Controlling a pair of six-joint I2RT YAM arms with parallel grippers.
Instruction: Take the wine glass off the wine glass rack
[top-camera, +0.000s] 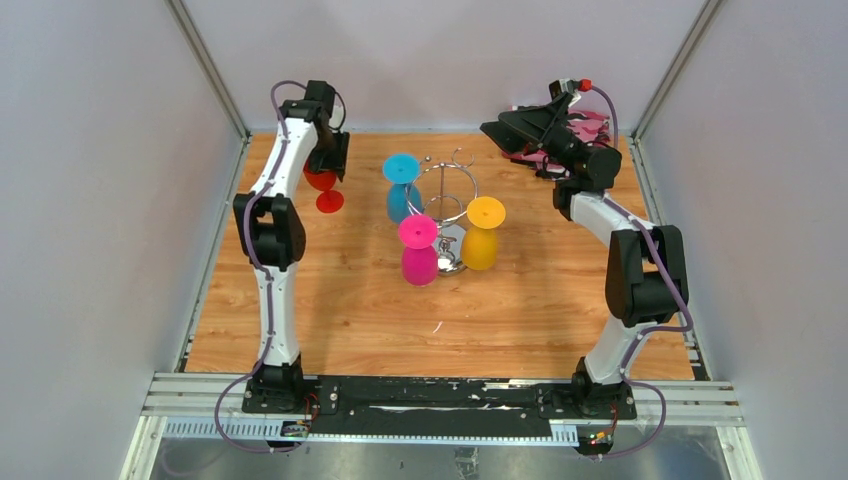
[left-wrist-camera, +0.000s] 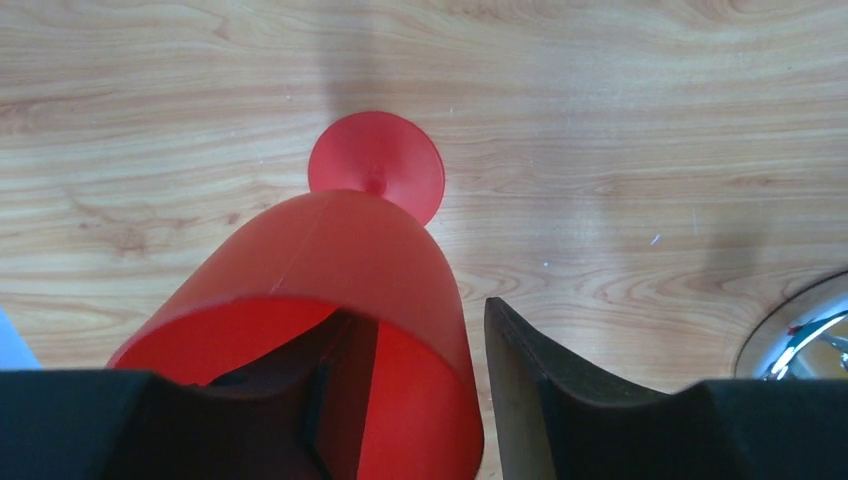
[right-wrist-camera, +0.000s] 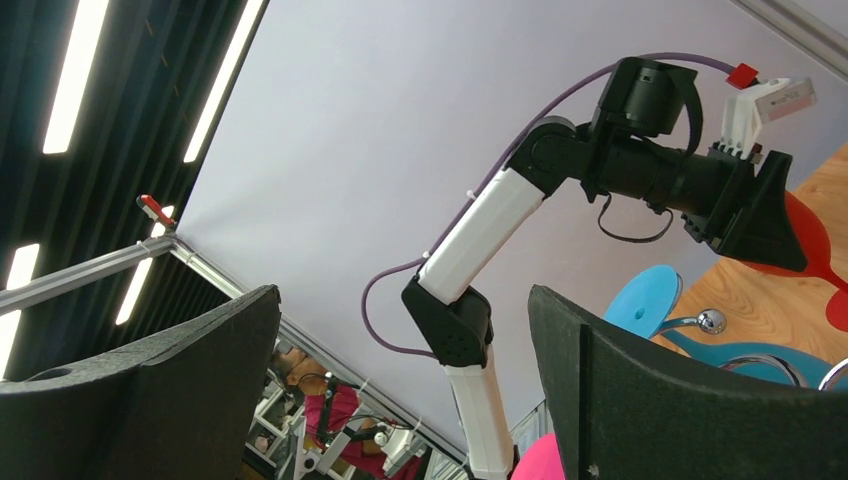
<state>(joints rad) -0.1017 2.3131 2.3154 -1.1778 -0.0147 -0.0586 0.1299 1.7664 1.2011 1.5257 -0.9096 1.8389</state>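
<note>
The red wine glass (left-wrist-camera: 340, 270) is matt plastic, the table (left-wrist-camera: 620, 120) smooth wood grain, the rack (top-camera: 452, 245) shiny chrome wire.

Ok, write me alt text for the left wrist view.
A red wine glass stands foot-down on the wooden table, seen from above its bowl. The left gripper straddles the rim, one finger inside the bowl, the other just outside. The chrome base of the wine glass rack shows at the right edge.

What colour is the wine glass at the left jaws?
The wine glass is red; the left wrist view shows it best.
</note>
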